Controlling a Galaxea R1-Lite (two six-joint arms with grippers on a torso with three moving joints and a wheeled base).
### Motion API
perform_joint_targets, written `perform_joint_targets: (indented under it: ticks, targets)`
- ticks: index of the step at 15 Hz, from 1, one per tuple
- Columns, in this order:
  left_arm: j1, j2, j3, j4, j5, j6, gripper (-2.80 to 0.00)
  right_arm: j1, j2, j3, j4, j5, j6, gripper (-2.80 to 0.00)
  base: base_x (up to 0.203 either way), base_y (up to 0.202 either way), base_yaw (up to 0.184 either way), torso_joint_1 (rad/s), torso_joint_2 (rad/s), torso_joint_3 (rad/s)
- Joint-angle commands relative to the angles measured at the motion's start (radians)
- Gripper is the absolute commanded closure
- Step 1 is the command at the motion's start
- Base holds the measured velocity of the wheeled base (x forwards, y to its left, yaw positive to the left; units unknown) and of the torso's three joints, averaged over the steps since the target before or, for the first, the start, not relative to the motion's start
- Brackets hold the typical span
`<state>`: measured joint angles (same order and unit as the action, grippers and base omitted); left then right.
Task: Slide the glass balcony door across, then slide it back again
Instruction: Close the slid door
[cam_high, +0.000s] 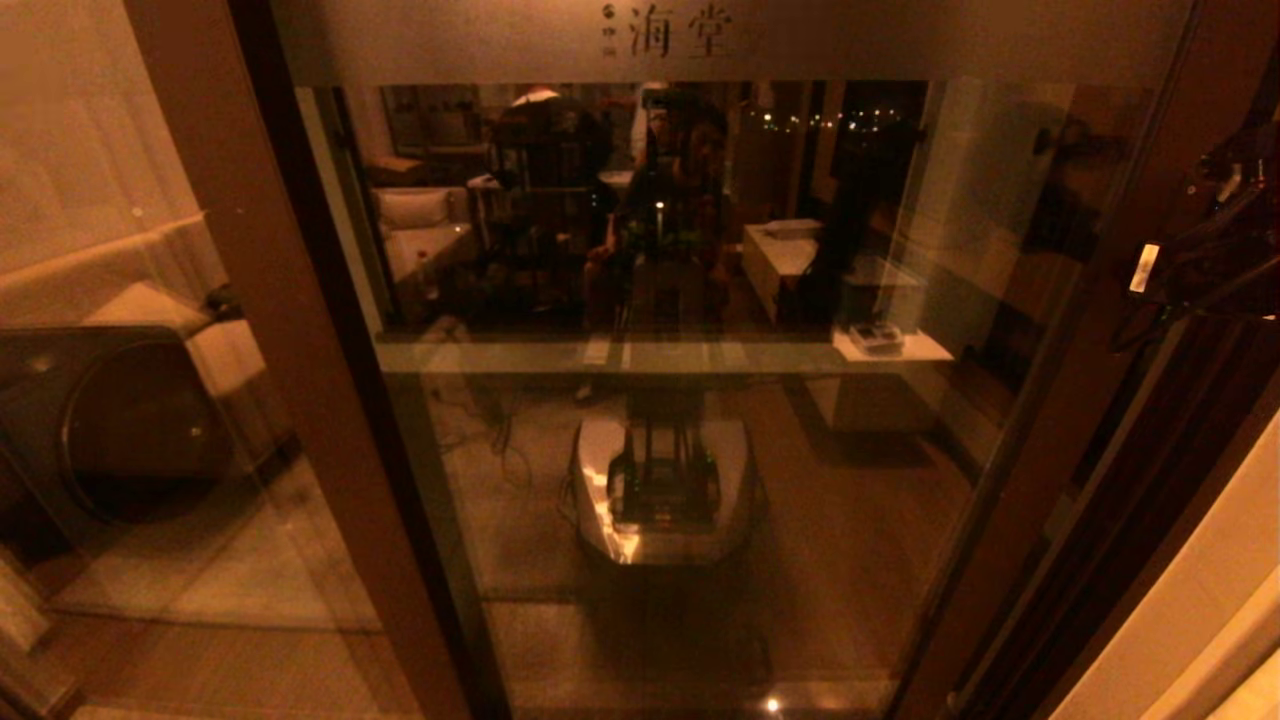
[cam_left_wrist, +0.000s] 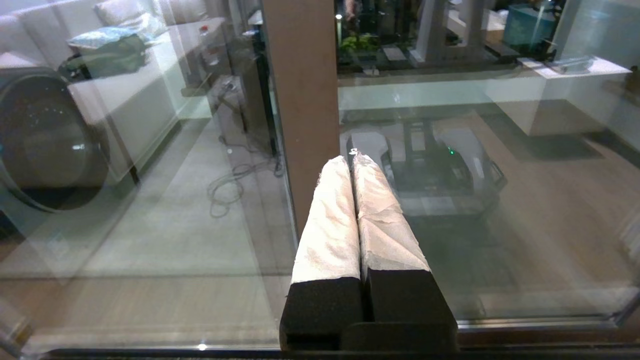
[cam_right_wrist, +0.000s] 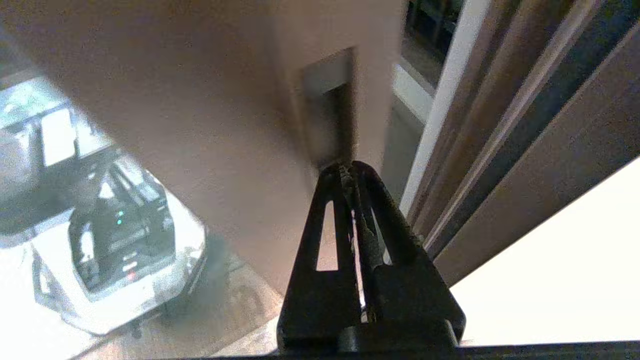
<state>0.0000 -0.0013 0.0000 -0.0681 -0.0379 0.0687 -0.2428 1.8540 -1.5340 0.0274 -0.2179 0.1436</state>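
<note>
The glass balcony door (cam_high: 680, 420) fills the middle of the head view, with a frosted top band (cam_high: 850, 40) bearing small characters. Its brown right stile (cam_high: 1085, 330) stands close to the dark jamb. My right gripper (cam_right_wrist: 350, 167) is shut with nothing in it, its tips at the lower end of the stile's dark recessed handle slot (cam_right_wrist: 332, 105). In the head view only that arm (cam_high: 1225, 250) shows, at the far right. My left gripper (cam_left_wrist: 352, 157), white-wrapped fingers (cam_left_wrist: 327, 225) pressed together, is shut and empty just before a brown stile (cam_left_wrist: 302, 100). It is out of the head view.
A plain brown-framed glass panel (cam_high: 150, 450) stands on the left, with a round washing-machine door (cam_high: 110, 430) behind it. The glass mirrors my white base (cam_high: 665, 480). Dark frame rails (cam_high: 1140, 520) and a pale wall (cam_high: 1210, 620) bound the right side.
</note>
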Motion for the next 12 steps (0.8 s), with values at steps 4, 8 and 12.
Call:
perform_joint_targets:
  ticks: [4,8,12]
  targets:
    - [0.0,0.001,0.031,-0.001,0.0,0.0,0.0,0.002,0.018,-0.005,0.0,0.012,0.001,0.0,0.0,0.0,0.0,0.0,0.0,0.0]
    - [0.0,0.001,0.031,-0.001,0.0,0.0,0.0,0.0,0.064,-0.026,-0.001,0.041,0.003,0.0,0.0,0.0,0.0,0.0,0.0,0.0]
    - [0.0,0.001,0.031,-0.001,-0.001,0.0,0.0,-0.004,0.081,-0.038,-0.003,0.074,0.006,0.0,0.0,0.0,0.0,0.0,0.0,0.0]
